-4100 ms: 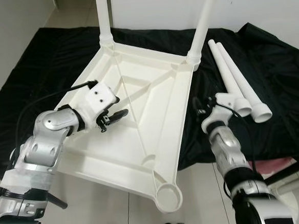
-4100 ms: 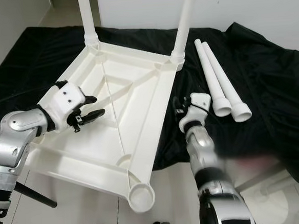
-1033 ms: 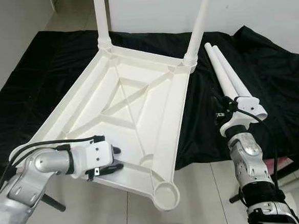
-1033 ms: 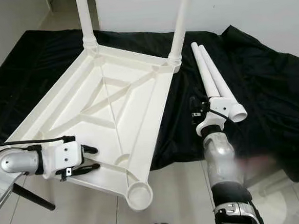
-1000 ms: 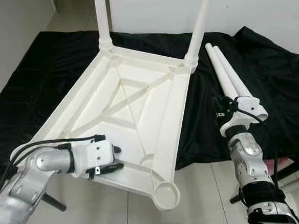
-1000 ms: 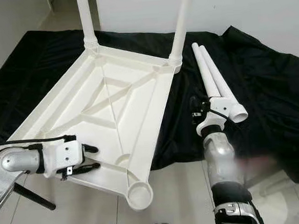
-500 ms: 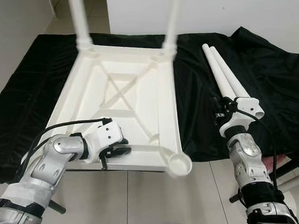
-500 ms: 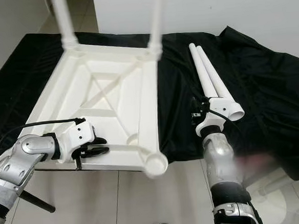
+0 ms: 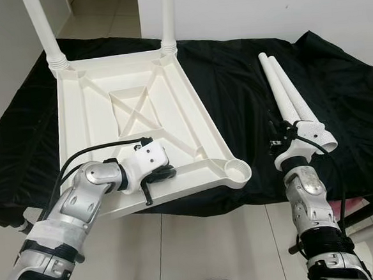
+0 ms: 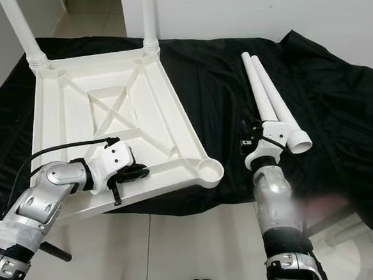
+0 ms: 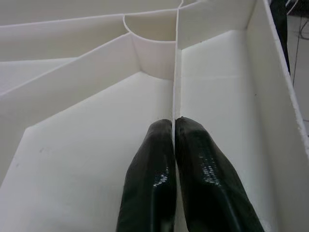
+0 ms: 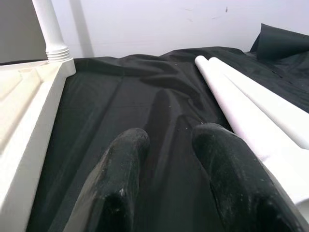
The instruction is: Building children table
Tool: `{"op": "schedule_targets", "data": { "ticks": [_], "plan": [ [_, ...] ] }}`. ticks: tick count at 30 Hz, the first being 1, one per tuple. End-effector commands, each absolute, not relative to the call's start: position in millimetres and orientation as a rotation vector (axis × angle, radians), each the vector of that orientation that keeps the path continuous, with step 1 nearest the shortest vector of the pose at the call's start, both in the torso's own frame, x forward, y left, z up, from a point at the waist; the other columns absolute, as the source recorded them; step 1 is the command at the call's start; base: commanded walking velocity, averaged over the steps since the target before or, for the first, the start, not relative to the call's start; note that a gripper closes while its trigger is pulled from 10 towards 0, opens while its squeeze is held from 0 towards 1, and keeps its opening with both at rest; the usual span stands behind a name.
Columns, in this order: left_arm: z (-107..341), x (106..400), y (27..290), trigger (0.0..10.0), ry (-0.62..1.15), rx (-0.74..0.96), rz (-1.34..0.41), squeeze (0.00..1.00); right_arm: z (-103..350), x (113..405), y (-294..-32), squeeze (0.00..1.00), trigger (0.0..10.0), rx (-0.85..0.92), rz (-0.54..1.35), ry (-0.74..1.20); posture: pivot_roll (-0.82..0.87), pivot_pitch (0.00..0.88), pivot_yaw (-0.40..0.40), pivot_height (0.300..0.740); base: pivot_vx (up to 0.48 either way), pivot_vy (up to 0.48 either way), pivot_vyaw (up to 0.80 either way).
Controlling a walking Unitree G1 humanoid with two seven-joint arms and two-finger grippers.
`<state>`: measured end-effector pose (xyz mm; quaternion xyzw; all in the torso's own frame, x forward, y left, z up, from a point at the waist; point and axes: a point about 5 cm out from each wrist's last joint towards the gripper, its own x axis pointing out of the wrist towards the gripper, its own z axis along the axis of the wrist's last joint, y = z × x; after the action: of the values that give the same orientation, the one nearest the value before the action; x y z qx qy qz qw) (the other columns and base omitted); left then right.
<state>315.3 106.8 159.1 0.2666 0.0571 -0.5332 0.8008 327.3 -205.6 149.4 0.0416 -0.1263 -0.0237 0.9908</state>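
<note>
The white children's table top [image 9: 102,123] lies upside down on a black cloth [image 9: 233,79]. Two white legs [image 9: 41,28] [image 9: 167,16] stand in its far corner sockets, and the near right socket [image 9: 238,171] is empty. My left gripper [image 9: 160,175] sits at the near edge, and its fingers [image 11: 154,159] are pinched shut on a thin rib of the underside. Two loose white legs [image 9: 286,94] lie side by side on the cloth to the right. My right gripper [image 9: 277,137] hovers open over the cloth just beside their wide ends [image 12: 251,111].
The cloth ends at a pale tiled floor [image 9: 200,248] in front of me. A white wall [image 9: 260,6] runs behind. A dark leg of the work table stands on the floor at lower left. Bare cloth separates the table top from the loose legs.
The table top has swung round on the cloth with my left gripper on its rib. Its empty near socket went right and the standing legs went left. My right arm moved a little right and up.
</note>
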Motion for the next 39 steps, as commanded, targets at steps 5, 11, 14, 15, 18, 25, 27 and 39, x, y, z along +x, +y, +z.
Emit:
{"op": "schedule_targets", "data": {
  "ticks": [5, 11, 14, 15, 18, 25, 27, 39],
  "plan": [
    [169.8, 317.5, 96.0, 10.0, 0.07, 0.485, -1.118, 1.0, 149.0, 326.9, -208.7, 0.0, 10.0, 0.087, -0.078, -0.259, 0.0, 0.129, -0.035, 0.74, 0.0, 0.0, 0.0],
    [185.6, 320.8, 92.0, 10.0, -0.027, 0.468, -1.088, 0.0, 151.1, 329.1, -211.9, 0.0, 10.0, 0.08, -0.13, -0.263, 0.0, 0.128, -0.03, 0.74, 0.0, 0.0, 0.0],
    [195.0, 325.9, 92.9, 10.0, -0.046, 0.421, -1.042, 0.0, 154.3, 332.0, -213.9, 0.0, 10.0, 0.08, -0.168, -0.27, -0.01, 0.125, -0.018, 0.74, 0.0, 0.0, 0.0],
    [202.0, 329.7, 93.8, 10.0, -0.063, 0.397, -0.993, 0.0, 158.0, 333.1, -215.4, 0.0, 10.0, 0.084, -0.193, -0.283, -0.01, 0.124, -0.016, 0.74, 0.0, 0.0, 0.0],
    [214.8, 335.1, 96.2, 10.0, -0.104, 0.338, -0.904, 0.0, 164.1, 334.7, -217.8, 0.0, 10.0, 0.087, -0.231, -0.299, -0.02, 0.123, -0.014, 0.74, 0.0, 0.0, 0.0],
    [238.9, 350.5, 103.8, 10.0, -0.186, 0.109, -0.714, 0.0, 170.7, 339.5, -219.6, 0.0, 10.0, 0.077, -0.282, -0.288, -0.04, 0.114, -0.009, 0.74, 0.0, 0.0, 0.0],
    [241.9, 354.3, 103.0, 10.0, -0.181, 0.054, -0.714, 0.0, 170.6, 341.1, -217.0, 0.0, 10.0, 0.075, -0.262, -0.282, -0.05, 0.109, -0.013, 0.74, 0.0, 0.0, 0.0],
    [246.0, 374.1, 96.3, 10.0, -0.2, -0.031, -0.543, 0.0, 171.4, 353.5, -191.8, 0.0, 10.0, 0.026, -0.276, -0.247, -0.07, 0.148, -0.047, 0.74, 0.0, 0.0, 0.0]
  ]
}}
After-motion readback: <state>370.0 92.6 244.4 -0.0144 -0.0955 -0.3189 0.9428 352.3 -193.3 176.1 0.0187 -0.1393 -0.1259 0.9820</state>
